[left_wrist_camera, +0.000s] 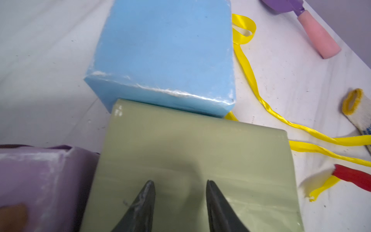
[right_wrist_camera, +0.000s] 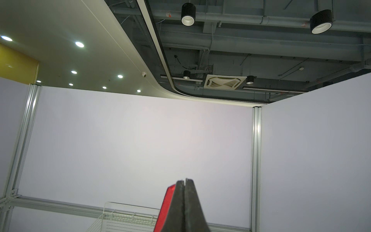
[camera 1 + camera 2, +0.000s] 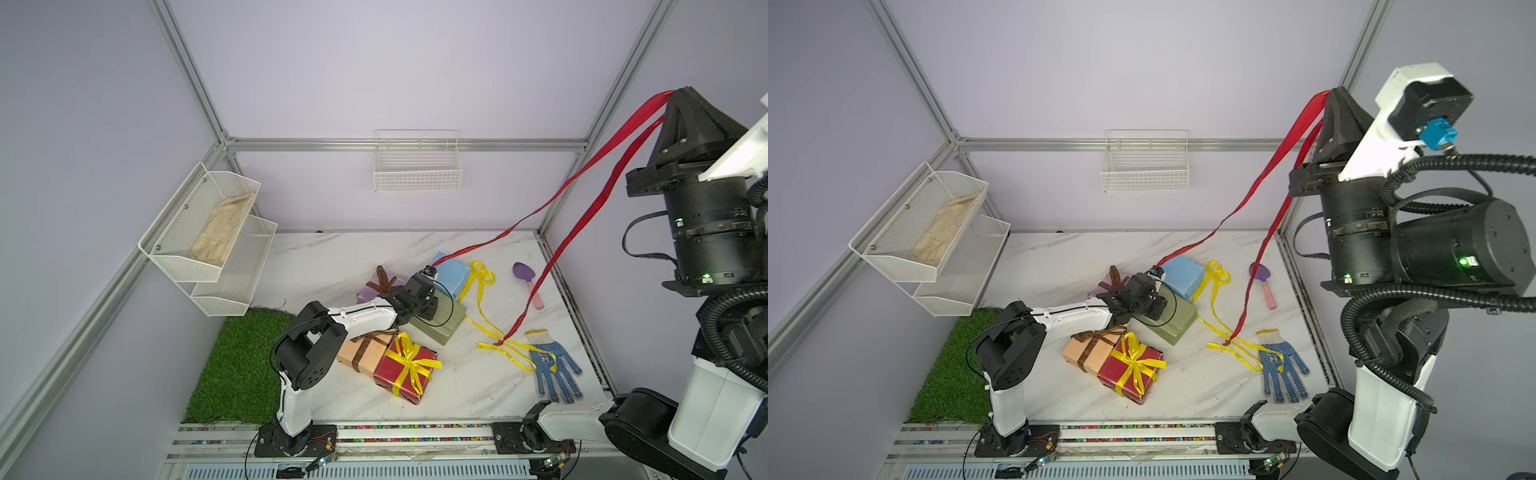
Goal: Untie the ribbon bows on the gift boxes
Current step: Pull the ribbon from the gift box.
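Red ribbon: likely light, limp, slippery satin, best taken near a free tail. Right tool pinches it aloft. Left tool stands spread over the olive box.

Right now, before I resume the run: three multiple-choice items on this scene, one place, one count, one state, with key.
1. The left tool hangs over:
A) the olive green box
B) the grass mat
C) the wall basket

2. How many boxes are tied up?
A) one
B) three
C) five

3. The right tool is:
A) open and empty
B) shut on a yellow ribbon
C) shut on the red ribbon

Key:
1 A, the left wrist view shows that box right beneath it.
2 B, only the lilac box, peach box and dark red box are tied.
3 C, red shows beside its closed jaws.
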`<state>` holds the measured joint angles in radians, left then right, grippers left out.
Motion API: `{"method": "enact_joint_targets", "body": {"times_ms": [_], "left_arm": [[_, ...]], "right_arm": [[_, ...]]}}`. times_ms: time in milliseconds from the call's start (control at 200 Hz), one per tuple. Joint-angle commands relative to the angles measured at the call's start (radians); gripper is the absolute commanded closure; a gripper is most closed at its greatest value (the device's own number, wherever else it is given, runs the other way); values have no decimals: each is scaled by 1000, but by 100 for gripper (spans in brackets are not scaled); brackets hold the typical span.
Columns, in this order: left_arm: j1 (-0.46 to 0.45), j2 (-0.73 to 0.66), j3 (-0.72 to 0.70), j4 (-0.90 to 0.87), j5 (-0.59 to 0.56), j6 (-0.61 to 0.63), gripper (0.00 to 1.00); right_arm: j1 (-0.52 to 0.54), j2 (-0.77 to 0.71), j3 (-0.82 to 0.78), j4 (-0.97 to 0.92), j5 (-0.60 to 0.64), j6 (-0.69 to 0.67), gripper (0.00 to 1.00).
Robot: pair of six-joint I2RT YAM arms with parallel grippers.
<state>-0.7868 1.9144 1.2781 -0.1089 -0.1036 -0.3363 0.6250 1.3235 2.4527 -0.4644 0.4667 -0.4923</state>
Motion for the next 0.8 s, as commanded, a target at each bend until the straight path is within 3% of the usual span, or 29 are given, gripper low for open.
{"method": "enact_joint_targets", "body": {"times_ms": [0, 185, 375, 495, 635, 795], "left_arm": [[37, -70, 24, -57, -52, -26, 56], [75, -149, 3, -64, 0, 43, 53], [112, -199, 43, -169, -22, 78, 46], [195, -205, 73, -269, -70, 25, 42], [320, -216, 53, -290, -4, -34, 39], [388, -243, 24, -291, 17, -35, 38]], "right_arm": [[7, -23, -21, 21, 23, -20, 100], [7, -80, -57, 41, 27, -18, 100], [7, -92, -54, 38, 33, -30, 100], [7, -89, -45, 30, 33, -30, 100], [7, -90, -48, 23, 34, -26, 100], [6, -91, -63, 21, 37, -22, 100]]}}
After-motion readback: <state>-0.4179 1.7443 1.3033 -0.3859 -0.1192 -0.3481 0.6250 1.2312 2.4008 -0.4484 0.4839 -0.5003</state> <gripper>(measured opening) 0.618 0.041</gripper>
